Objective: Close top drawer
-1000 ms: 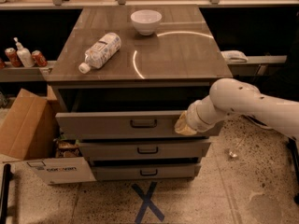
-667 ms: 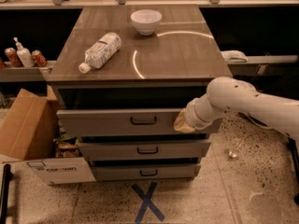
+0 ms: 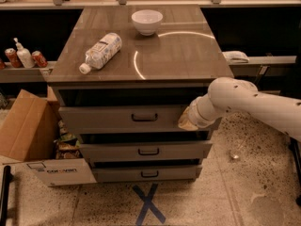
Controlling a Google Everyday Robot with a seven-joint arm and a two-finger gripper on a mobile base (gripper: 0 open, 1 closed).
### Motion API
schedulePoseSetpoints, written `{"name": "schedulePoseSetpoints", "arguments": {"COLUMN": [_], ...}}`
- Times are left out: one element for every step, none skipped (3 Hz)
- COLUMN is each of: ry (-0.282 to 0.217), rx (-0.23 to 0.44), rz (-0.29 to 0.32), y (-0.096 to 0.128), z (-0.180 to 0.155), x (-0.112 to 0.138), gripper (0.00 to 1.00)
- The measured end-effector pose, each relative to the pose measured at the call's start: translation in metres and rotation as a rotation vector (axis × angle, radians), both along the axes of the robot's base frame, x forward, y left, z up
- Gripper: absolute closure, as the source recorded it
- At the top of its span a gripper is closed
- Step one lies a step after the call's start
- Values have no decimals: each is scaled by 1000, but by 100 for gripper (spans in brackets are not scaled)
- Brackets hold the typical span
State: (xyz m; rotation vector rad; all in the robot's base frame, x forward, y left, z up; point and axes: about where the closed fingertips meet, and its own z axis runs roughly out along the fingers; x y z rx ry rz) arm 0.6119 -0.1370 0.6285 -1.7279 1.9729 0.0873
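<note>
so the top drawer (image 3: pixel 117 119) sticks out a bit, gripper (image 3: pixel 188 120) pressed on its front's right end, presumably to shove it in; can't tell if the gripper's open or closed

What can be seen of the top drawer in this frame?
The top drawer is the uppermost of three stacked: a wide grey-brown flat front with a small dark handle at centre. It stands partly pulled out, a dark gap showing under the countertop. The gripper is at the right end of its front panel, seemingly touching it.
</note>
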Motion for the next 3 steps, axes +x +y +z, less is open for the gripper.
{"name": "schedulePoseSetpoints", "arguments": {"ry": [-17, -34, -28], "rx": [-9, 2, 35], "rz": [-21, -10, 27], "y": [-4, -6, -12], "z": [4, 16, 27], "x": [-1, -16, -36], "gripper": [100, 100, 100]}}
